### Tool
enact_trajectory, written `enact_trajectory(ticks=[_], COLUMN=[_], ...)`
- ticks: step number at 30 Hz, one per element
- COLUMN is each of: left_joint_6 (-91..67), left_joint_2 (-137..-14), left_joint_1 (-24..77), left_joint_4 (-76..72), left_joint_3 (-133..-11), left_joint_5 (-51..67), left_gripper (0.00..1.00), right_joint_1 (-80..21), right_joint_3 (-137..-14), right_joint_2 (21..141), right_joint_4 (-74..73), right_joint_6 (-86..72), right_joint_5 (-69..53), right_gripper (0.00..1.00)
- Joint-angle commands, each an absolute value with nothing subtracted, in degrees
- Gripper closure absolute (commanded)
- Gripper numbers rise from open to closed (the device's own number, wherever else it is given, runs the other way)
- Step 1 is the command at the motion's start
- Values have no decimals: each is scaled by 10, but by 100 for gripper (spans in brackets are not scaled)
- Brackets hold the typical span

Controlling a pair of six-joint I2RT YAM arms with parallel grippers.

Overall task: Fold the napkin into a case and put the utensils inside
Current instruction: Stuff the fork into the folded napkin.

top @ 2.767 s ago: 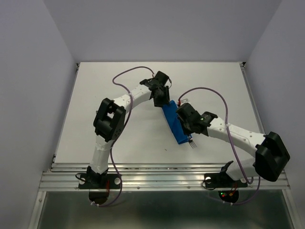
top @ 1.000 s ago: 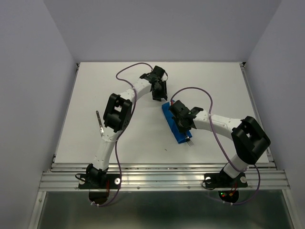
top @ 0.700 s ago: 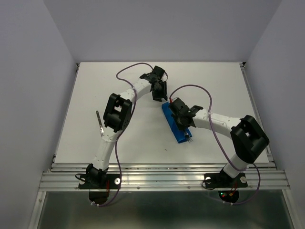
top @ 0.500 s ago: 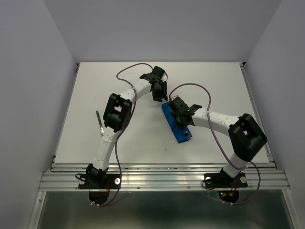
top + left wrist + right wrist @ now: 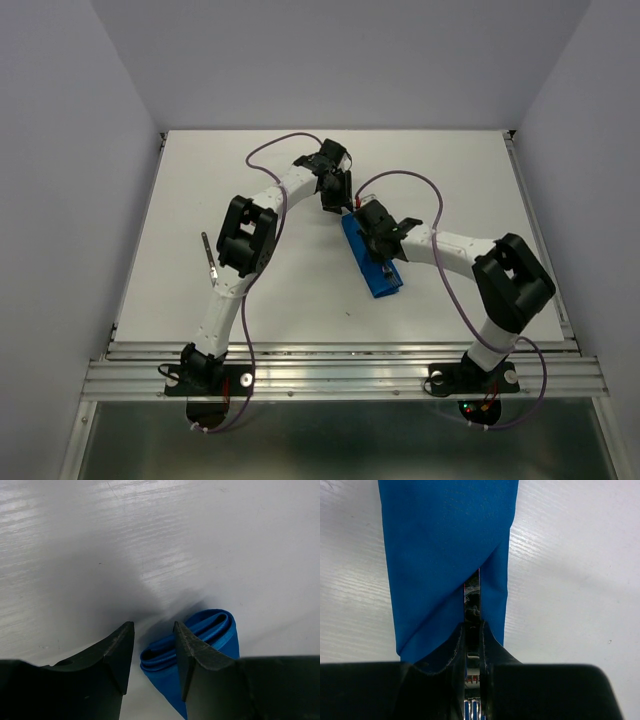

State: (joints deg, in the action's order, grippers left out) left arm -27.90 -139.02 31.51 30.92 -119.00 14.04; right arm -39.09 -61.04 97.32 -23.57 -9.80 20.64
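Observation:
The napkin lies folded as a narrow blue case, slanting across the middle of the table. My right gripper is over the case, shut on the fork. The fork's handle runs into the slit between the cloth flaps, and its tines sit back between my fingers. At the case's far end hovers my left gripper, open, with the rolled cloth edge showing between and behind its fingers. The knife lies alone on the table at the left, beside the left arm.
Grey walls close in the white table on three sides. A metal rail runs along the near edge by the arm bases. Purple cables loop over both arms.
My right gripper has slid up along the case toward its far end with the fork. The tines that stuck out of the near end now lie over the case. The left gripper barely moved.

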Motion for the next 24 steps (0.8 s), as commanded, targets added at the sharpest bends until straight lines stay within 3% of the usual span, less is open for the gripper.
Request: enact_trajectory(ticks=[1, 20, 22, 23, 24], left_joint_6=[-267, -268, -268, -268, -269], left_joint_2=[-1384, -1382, -1382, -1381, -1381], left_joint_1=[322, 325, 325, 326, 325], left_joint_4=[313, 304, 305, 305, 305], left_joint_3=[-1181, -1160, -1160, -1159, -1158], left_joint_5=[150, 154, 154, 154, 154], left_gripper=[51, 52, 52, 52, 52], right_joint_1=[-388, -383, -383, -383, -383], right_joint_3=[-628, -623, -619, -617, -616], right_joint_2=[986, 1011, 1009, 1005, 1003], right_joint_4=[-198, -164, -159, -156, -156], right_joint_6=[-92, -93, -94, -97, -98], right_joint_5=[222, 251, 258, 258, 259], right_gripper=[99, 99, 95, 82, 77])
